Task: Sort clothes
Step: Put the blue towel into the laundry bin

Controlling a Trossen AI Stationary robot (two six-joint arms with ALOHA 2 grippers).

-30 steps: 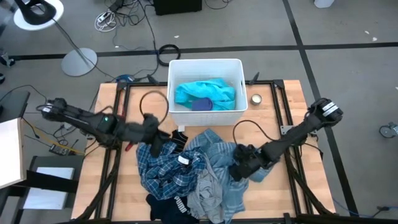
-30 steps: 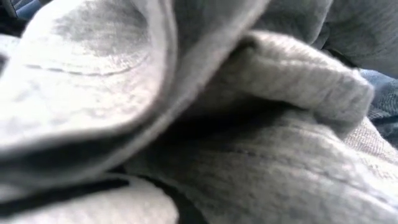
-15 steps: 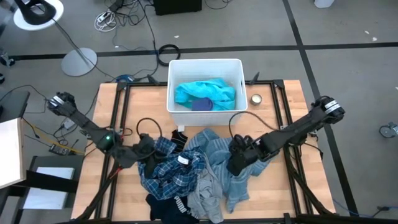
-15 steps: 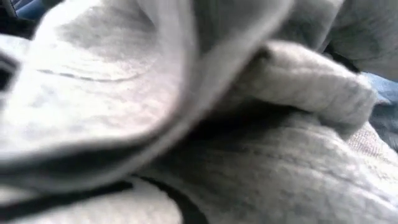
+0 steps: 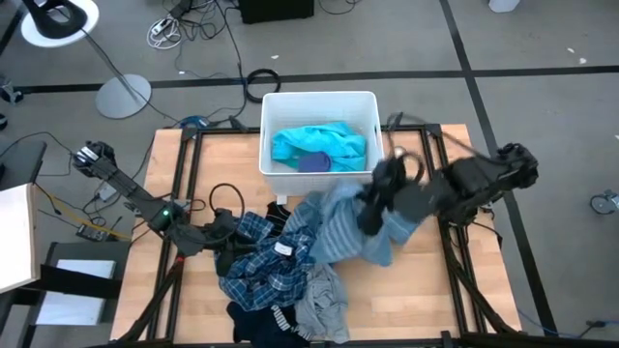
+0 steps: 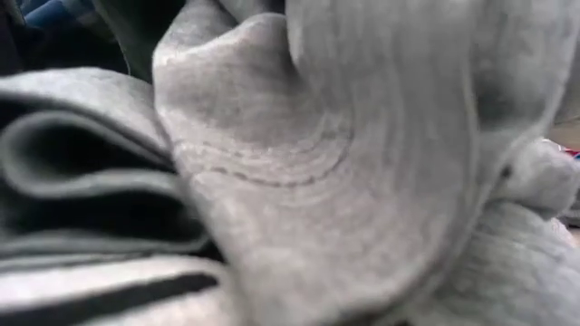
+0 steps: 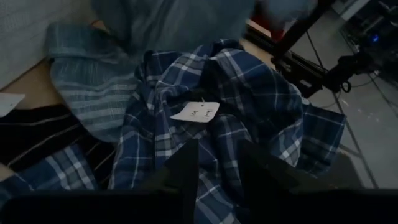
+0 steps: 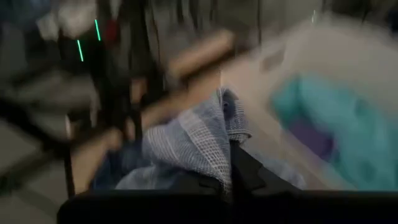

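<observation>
Only the high view takes in the whole table: the right gripper (image 5: 372, 215) is clenched on the grey-blue striped piece (image 5: 346, 232), which trails from its fingers toward the heap of clothes (image 5: 280, 280), with the white bin (image 5: 319, 101) just beyond the gripper. Inside that bin lies the turquoise top (image 5: 319, 143) with a dark blue item (image 5: 313, 162) on it.

The right wrist view adds what the overhead cannot: a fold of the striped piece (image 8: 193, 146) bunches up directly between that gripper's two dark fingers, pale blue with fine woven lines, and the turquoise top (image 8: 336, 127) sits ahead of it past the bin wall.

The left gripper (image 5: 224, 253) hangs at the left edge of the heap. Its wrist view shows its fingers (image 7: 186, 168) set partly apart with nothing between them, poised just over the blue-and-white plaid shirt (image 7: 236, 118), which is crumpled and carries a small white tag (image 7: 195, 112); beside it lie a striped garment and a navy item with white stripes (image 7: 37, 140).

The low view is filled by grey knit fabric (image 6: 317, 181) in thick folds, with stitched seams, pressed close to the lens.
</observation>
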